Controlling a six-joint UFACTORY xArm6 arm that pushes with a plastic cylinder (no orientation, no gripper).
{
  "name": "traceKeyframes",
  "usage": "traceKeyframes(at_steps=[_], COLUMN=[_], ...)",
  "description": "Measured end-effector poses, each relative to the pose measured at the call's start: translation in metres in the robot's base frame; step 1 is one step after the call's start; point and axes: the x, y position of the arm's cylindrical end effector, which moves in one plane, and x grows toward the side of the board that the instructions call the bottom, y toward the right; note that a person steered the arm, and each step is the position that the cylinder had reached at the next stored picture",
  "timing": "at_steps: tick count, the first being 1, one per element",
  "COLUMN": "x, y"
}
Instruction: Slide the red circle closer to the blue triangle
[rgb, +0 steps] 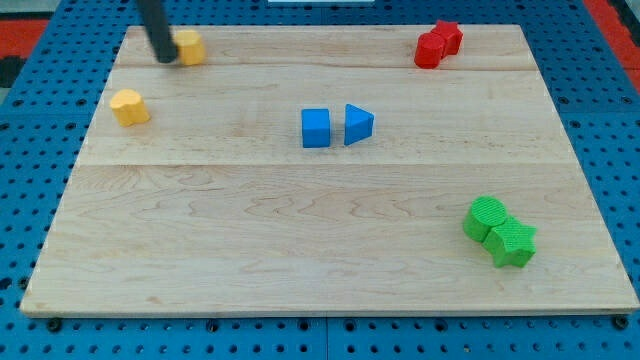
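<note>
Green blocks (500, 232) are sitting at the surface's (300, 260) lower right. Red circle (429, 50) is hanging out top right against another red block (447, 36), well apart from the blue triangle (358, 124) beside the blue cube (315, 128). My tip (166, 58) is touching a yellow block (189, 46) top left; it's just a rod tool, nothing gripping.

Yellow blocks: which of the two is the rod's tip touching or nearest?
The upper yellow block, by the board's top edge. My tip sits right against its left side; the other yellow block lies apart, lower and further left.
</note>
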Motion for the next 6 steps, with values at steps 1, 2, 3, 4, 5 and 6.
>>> traceKeyframes(at_steps=[1, 2, 3, 4, 5, 6], x=[0.007, 0.031, 0.032, 0.032, 0.032, 0.032], y=[0.001, 0.024, 0.091, 0.123, 0.147, 0.154])
